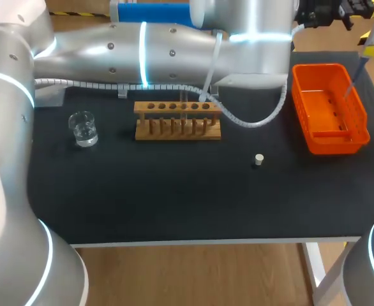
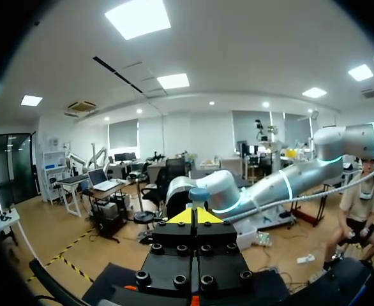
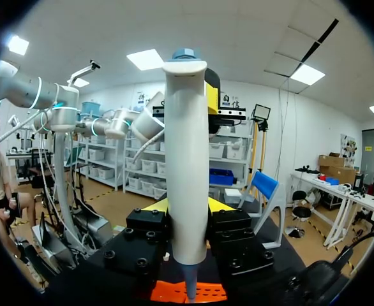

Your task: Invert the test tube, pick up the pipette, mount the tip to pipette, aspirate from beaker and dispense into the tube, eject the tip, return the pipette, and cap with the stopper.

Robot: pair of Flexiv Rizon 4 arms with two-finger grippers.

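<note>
My right gripper (image 3: pixel 187 207) is shut on the white pipette (image 3: pixel 186 159), holding it upright. In the head view the pipette (image 1: pixel 364 60) hangs at the far right, its thin lower end over the orange bin (image 1: pixel 330 137). My left arm (image 1: pixel 174 44) reaches across the back of the table. Its gripper (image 2: pixel 193 215) is shut with nothing in it, its tips right at the pipette's blue top button (image 2: pixel 198 193). From the right wrist, that gripper (image 3: pixel 211 95) shows just behind the pipette's head. The glass beaker (image 1: pixel 83 127) stands at the left and the small stopper (image 1: pixel 258 159) lies mid-table.
A wooden test tube rack (image 1: pixel 177 121) stands at the back middle with a clear tube in it. The orange bin (image 3: pixel 212 292) lies directly under the pipette. A grey cable hose (image 1: pixel 257 118) loops down between rack and bin.
</note>
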